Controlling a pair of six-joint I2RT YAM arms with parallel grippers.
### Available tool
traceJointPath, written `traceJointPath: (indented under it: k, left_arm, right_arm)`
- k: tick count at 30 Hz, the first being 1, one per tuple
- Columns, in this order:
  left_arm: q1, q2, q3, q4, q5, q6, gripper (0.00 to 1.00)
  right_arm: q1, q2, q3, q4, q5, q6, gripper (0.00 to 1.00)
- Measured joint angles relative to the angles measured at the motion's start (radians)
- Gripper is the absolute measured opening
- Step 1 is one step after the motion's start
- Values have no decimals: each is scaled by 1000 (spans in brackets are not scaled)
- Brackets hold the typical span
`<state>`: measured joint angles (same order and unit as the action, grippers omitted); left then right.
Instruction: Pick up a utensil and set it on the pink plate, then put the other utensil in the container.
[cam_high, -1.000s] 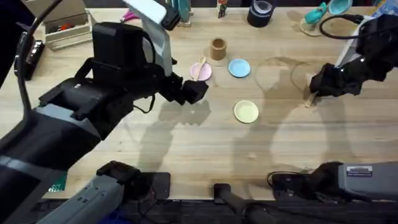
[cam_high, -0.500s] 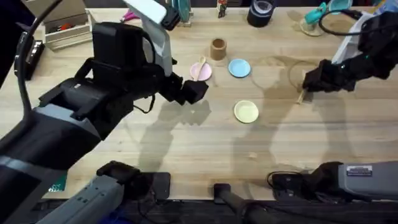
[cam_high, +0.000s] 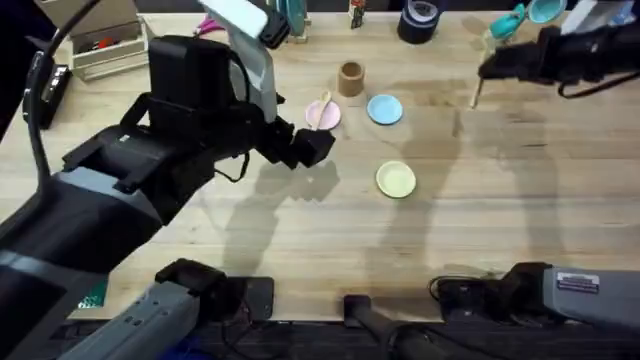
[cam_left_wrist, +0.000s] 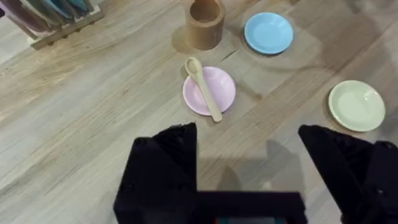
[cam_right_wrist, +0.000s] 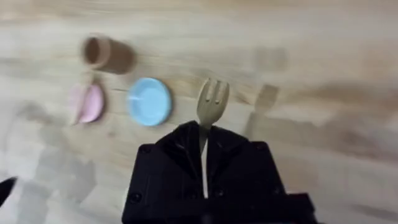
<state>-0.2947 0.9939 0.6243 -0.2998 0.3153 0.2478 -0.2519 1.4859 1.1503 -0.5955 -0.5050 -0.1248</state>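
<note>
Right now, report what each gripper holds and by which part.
The right gripper holds the wooden fork by its handle, tines pointing out past the fingers. The left gripper is open and holds nothing.

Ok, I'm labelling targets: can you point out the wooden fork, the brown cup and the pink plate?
wooden fork (cam_right_wrist: 212, 99), right wrist view, on the tines.
brown cup (cam_left_wrist: 204, 26), left wrist view, on its side wall.
pink plate (cam_left_wrist: 222, 87), left wrist view, bare surface beside the spoon.

no legible text, labels or numbers on anything in view
</note>
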Motion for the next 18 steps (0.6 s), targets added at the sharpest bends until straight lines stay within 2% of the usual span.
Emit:
traceJointPath:
  k: [7, 18]
  left_arm:
    - [0, 0, 0, 0, 0, 0, 993]
    - [0, 0, 0, 0, 0, 0, 994]
  right_arm:
    - [86, 0, 18, 108, -151, -96, 31]
    - [219, 0, 19, 346, -216, -393, 31]
